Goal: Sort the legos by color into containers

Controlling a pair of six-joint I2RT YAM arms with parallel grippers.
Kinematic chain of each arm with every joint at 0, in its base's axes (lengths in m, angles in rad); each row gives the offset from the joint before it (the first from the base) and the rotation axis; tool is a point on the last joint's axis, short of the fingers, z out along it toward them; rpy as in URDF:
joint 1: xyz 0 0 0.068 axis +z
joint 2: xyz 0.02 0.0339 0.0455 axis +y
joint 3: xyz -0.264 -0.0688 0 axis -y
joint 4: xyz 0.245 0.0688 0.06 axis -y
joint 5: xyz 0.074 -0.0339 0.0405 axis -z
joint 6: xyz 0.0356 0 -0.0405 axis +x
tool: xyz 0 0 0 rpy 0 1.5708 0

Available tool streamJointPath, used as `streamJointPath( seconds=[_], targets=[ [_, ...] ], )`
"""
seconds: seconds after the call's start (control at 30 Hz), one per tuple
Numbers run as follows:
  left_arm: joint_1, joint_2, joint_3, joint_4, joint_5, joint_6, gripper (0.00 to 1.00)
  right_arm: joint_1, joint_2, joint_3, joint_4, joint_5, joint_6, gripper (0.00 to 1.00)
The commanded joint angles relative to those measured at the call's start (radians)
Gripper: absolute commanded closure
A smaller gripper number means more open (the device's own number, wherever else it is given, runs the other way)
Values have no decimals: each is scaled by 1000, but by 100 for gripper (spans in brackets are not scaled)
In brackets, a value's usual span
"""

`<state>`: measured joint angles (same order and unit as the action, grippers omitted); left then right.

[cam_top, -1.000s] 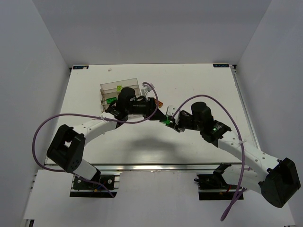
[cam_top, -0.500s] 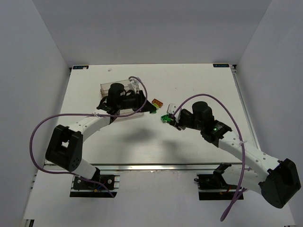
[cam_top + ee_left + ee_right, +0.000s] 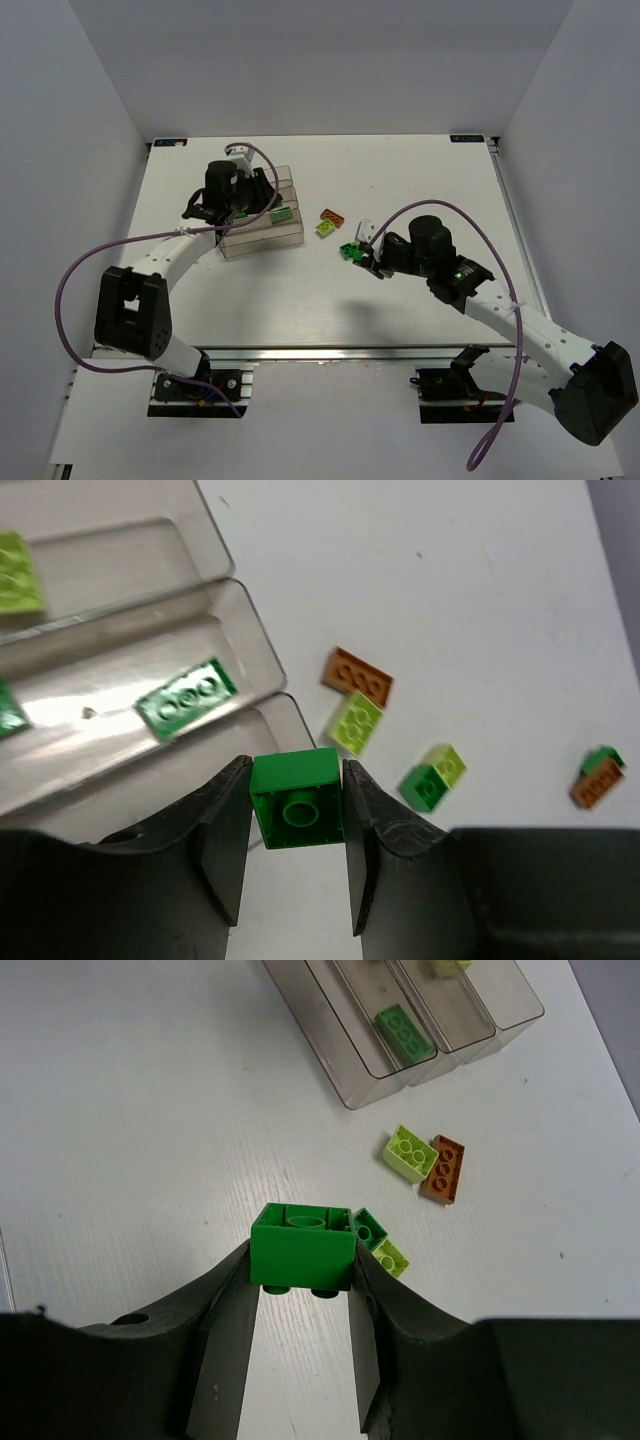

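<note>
From above, my left gripper (image 3: 258,196) hangs over the stepped, clear plastic containers (image 3: 262,232), while my right gripper (image 3: 365,255) sits well apart beside the loose legos (image 3: 327,222) on the matte white table (image 3: 420,170). In my left wrist view the jaws are clamped on a glossy dark green brick (image 3: 293,780) at the end of the nearest bin, and if I let go off-centre it could hit the thin hard rim and bounce out. In my right wrist view the jaws pinch a second dark green brick (image 3: 302,1243), smooth and studded, above the table, and its slick plastic could twist loose in transit.
</note>
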<state>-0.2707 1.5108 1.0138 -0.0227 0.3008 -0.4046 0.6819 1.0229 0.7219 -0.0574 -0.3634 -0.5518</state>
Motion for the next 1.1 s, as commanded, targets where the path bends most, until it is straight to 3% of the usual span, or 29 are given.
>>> streamJointPath(
  seconds=[0.0,0.2,0.6,0.73,0.83,0.87,1.0,1.07],
  targets=[
    [-1,-14,84,-48,-205,87,99,-1,-37,39,-1,-42,18,100],
    [1,95,229,-160,-367,191,97,-1,-47,45,-12,-55,27,100],
    [21,281,316,-183,-492,214,90,-1,-67,47,-15,-52,26,100],
    [22,290,307,-184,-503,213,80,-2,-66,48,-16,-55,26,100],
    [22,298,316,-212,-517,207,62,-2,-64,48,-18,-55,26,100],
    [22,298,318,-214,-526,204,50,-2,-64,48,-19,-55,26,100],
    [22,293,316,-224,-539,197,28,-1,-64,50,-25,-55,24,100],
    [24,290,319,-230,-539,193,26,-2,-63,51,-25,-54,24,100]
  ],
)
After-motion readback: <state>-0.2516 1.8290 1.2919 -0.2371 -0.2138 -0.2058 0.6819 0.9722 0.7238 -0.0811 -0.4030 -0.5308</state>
